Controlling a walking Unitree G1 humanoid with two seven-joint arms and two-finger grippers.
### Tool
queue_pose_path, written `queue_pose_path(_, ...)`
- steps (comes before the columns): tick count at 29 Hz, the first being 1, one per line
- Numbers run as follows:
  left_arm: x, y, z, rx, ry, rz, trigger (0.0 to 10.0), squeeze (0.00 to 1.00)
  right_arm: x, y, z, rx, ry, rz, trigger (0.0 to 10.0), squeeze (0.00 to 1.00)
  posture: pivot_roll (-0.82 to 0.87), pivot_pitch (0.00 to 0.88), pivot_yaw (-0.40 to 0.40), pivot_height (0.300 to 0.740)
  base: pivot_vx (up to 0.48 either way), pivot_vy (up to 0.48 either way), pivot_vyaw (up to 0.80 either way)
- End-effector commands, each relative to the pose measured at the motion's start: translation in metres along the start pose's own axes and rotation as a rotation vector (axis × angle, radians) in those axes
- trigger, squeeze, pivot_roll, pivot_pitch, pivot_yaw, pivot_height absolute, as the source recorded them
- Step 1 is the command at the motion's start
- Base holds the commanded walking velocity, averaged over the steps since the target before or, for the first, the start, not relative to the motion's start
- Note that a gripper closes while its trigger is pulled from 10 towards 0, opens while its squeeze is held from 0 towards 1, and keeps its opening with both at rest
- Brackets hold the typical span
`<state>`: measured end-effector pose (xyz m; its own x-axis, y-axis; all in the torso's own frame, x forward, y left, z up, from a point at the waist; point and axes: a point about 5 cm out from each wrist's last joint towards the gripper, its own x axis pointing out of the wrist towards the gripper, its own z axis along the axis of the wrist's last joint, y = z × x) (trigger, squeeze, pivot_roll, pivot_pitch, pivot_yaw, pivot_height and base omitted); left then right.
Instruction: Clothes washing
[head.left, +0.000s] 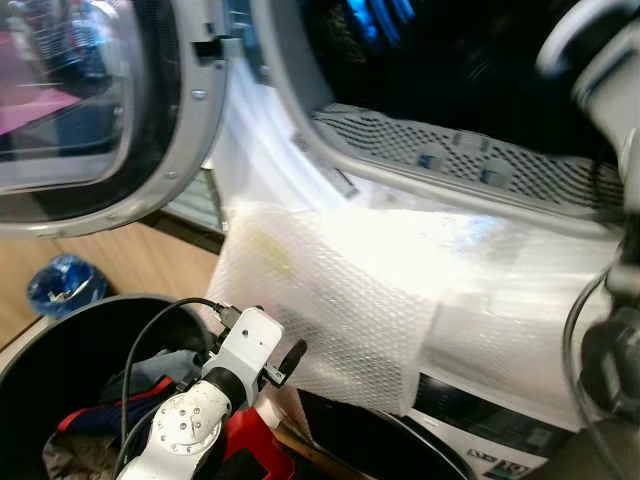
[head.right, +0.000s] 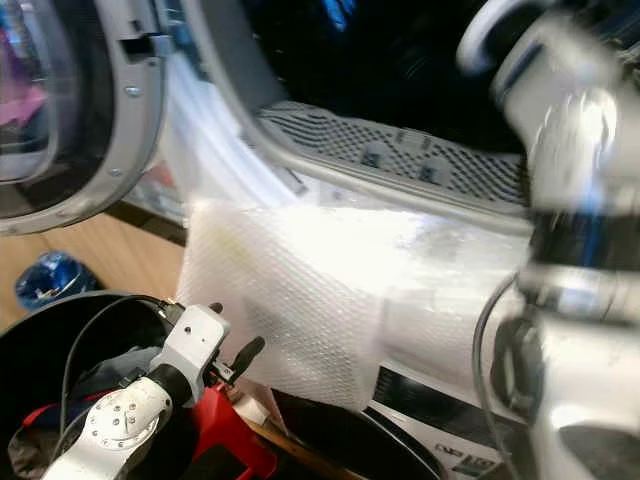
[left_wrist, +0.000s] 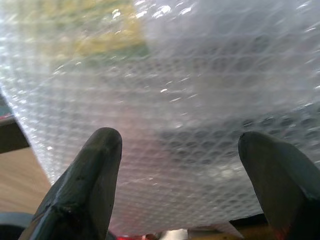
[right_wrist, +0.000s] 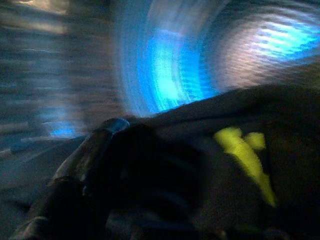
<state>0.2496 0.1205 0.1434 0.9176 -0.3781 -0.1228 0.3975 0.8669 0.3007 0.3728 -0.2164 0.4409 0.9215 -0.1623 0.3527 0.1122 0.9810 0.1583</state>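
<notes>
A: What's biggest here?

B: The washing machine (head.left: 470, 150), its round door (head.left: 100, 110) swung open at the far left and the dark drum gaping at the far right. A sheet of bubble wrap (head.left: 330, 300) hangs over the front below the opening.

A: And the clothes?

B: Two lots. Near left, a black laundry basket (head.left: 60, 350) holds a crumpled heap of clothes (head.left: 150, 375), dark blue and red among them. Inside the drum, the right wrist view shows a dark garment with a yellow mark (right_wrist: 245, 150), lit by blue light.

A: How will they handle?

B: My guess is soft, light and limp. They'll sag and trail, and a loose end could catch on the drum's lip or the bubble wrap. Best pinch a bunched fold near the middle of a piece, not a thin edge.

A: The arms?

B: The left gripper (left_wrist: 182, 165) hangs over the basket just beside the bubble wrap, fingers (left_wrist: 95, 170) wide apart and empty. The right arm (head.right: 570, 150) reaches up into the drum. Its gripper (right_wrist: 100, 165) sits against the dark garment, but blur and darkness hide it, so I cannot tell whether it is holding anything.
</notes>
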Motion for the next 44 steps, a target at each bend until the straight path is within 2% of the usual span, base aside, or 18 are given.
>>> queue_pose_path(1,0.0,0.0,-0.001,0.01,0.005,0.018,10.0,0.0,-0.002,-0.053,0.007,0.028,-0.046,-0.389,10.0,0.0,-0.14,0.131,-0.002,0.74,0.0,0.0,0.0)
queue_pose_path(4,-0.001,-0.001,0.0,0.009,0.004,0.021,10.0,0.0,-0.006,-0.057,0.002,-0.033,-0.02,-0.41,10.0,0.0,-0.14,0.133,-0.002,0.74,0.0,0.0,0.0)
queue_pose_path(6,-0.001,-0.002,-0.001,0.006,0.009,0.014,10.0,0.0,-0.002,-0.045,-0.009,-0.059,0.035,-0.339,10.0,0.0,-0.14,0.135,-0.002,0.74,0.0,0.0,0.0)
queue_pose_path(9,-0.002,-0.004,-0.002,0.003,0.014,-0.001,10.0,0.0,-0.002,-0.02,-0.02,0.018,0.079,-0.134,10.0,0.0,-0.14,0.139,0.0,0.74,0.0,0.0,0.0)
queue_pose_path(10,-0.002,-0.004,-0.002,0.003,0.013,-0.003,10.0,0.0,-0.005,-0.006,-0.019,0.157,0.077,0.002,10.0,0.0,-0.14,0.14,0.0,0.74,0.0,0.0,0.0)
queue_pose_path(12,-0.002,-0.004,-0.002,0.002,0.012,-0.003,10.0,0.0,-0.014,0.01,-0.01,0.303,0.045,0.2,10.0,0.0,-0.14,0.141,0.0,0.74,0.0,0.0,0.0)
queue_pose_path(15,-0.002,-0.003,-0.002,0.0,0.012,-0.003,10.0,0.0,-0.027,0.022,0.0,0.41,0.017,0.381,10.0,0.0,-0.14,0.14,0.003,0.74,0.0,0.0,0.0)
queue_pose_path(17,-0.001,-0.004,-0.001,-0.003,0.007,-0.009,10.0,0.0,-0.048,0.031,0.014,0.486,-0.067,0.591,10.0,0.0,-0.14,0.14,0.006,0.74,0.0,0.0,0.0)
queue_pose_path(19,-0.001,-0.004,0.0,-0.005,0.003,-0.012,10.0,0.0,-0.06,0.036,0.018,0.511,-0.092,0.696,10.0,0.0,-0.14,0.139,0.007,0.74,0.0,0.0,0.0)
queue_pose_path(24,0.0,-0.005,0.0,-0.004,0.001,-0.019,10.0,0.0,-0.089,0.048,0.022,0.489,-0.142,0.951,10.0,0.0,-0.14,0.141,0.01,0.74,0.0,0.0,0.0)
queue_pose_path(27,-0.001,-0.004,0.0,-0.003,0.004,-0.021,10.0,0.0,-0.136,0.063,0.011,0.444,-0.129,1.238,10.0,0.0,-0.14,0.142,0.012,0.74,0.0,0.0,0.0)
queue_pose_path(29,-0.001,-0.003,0.0,-0.003,0.004,-0.021,10.0,0.0,-0.14,0.064,0.01,0.453,-0.124,1.26,10.0,0.0,-0.14,0.142,0.012,0.74,0.0,0.0,0.0)
queue_pose_path(31,0.0,-0.004,-0.001,-0.001,0.004,-0.026,10.0,0.0,-0.152,0.067,0.01,0.556,-0.117,1.316,10.0,0.0,-0.14,0.141,0.015,0.74,0.0,0.0,0.0)
queue_pose_path(35,0.0,-0.005,-0.001,0.0,0.003,-0.031,10.0,0.0,-0.168,0.07,0.005,0.571,-0.117,1.376,10.0,0.0,-0.14,0.14,0.015,0.74,0.0,0.0,0.0)
queue_pose_path(38,0.001,-0.004,-0.001,-0.001,0.004,-0.03,10.0,0.0,-0.194,0.072,-0.023,0.513,-0.025,1.482,10.0,0.0,-0.14,0.141,0.013,0.74,0.0,0.0,0.0)
queue_pose_path(39,0.001,-0.004,-0.001,-0.001,0.004,-0.03,10.0,0.0,-0.194,0.072,-0.023,0.513,-0.025,1.482,10.0,0.0,-0.14,0.141,0.013,0.74,0.0,0.0,0.0)
queue_pose_path(42,-0.001,0.001,-0.002,-0.007,0.005,-0.002,10.0,0.0,-0.228,0.069,-0.067,0.516,0.238,1.583,10.0,0.0,-0.13,0.14,0.011,0.74,0.0,0.0,0.0)
queue_pose_path(44,-0.002,0.006,-0.001,-0.003,0.005,0.033,10.0,0.0,-0.245,0.063,-0.094,0.567,0.397,1.556,10.0,0.0,-0.13,0.139,0.01,0.74,0.0,0.0,0.0)
